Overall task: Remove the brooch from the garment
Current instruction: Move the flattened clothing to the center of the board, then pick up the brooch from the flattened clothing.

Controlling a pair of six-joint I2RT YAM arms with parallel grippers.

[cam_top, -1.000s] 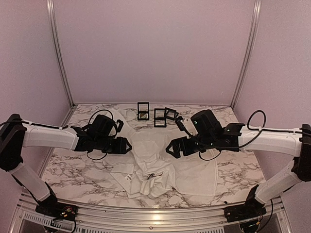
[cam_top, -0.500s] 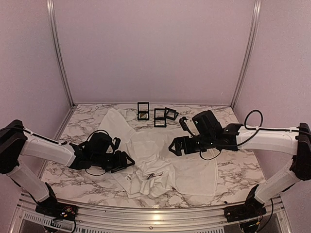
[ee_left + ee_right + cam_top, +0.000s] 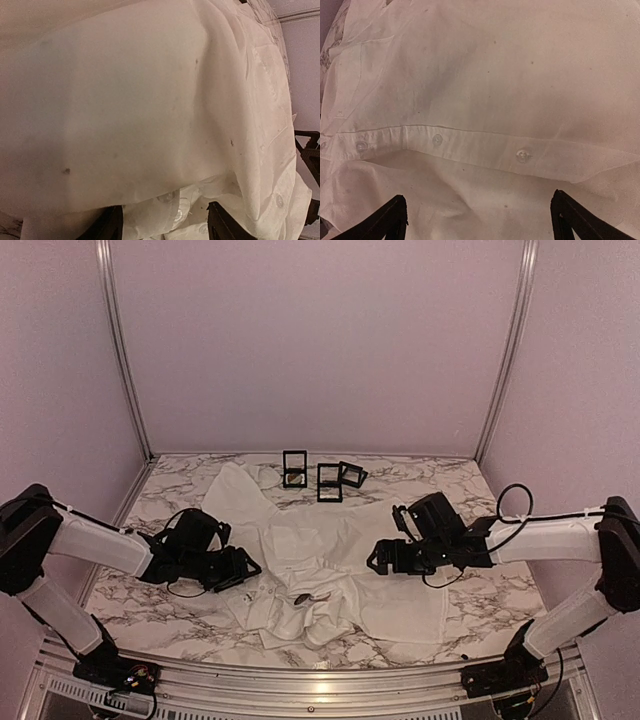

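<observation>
While the large white thin-cloth button-up shirt point(image 3: 330, 540) lies rumpled on the marbled surface point(image 3: 480, 590), a small dark brooch point(image 3: 303, 596) sits on its near folds, between both grippers; the left gripper point(image 3: 247, 568) hovers low at the cloth's left side, fingers apart; the right gripper point(image 3: 377, 558), fingers spread wide, hangs over the buttoned placket point(image 3: 470, 145).

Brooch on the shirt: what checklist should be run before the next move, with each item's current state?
1. Brooch found in top view: ok, small dark item on the shirt, in its near folds.
2. Brooch in a wrist view: not ok, only cloth and buttons.
3. Left gripper open, empty: ok.
4. Right gripper open, empty: ok.
5. Cloth around brooch flat: not ok, bunched.
6. Clasp state: cannot tell.
</observation>
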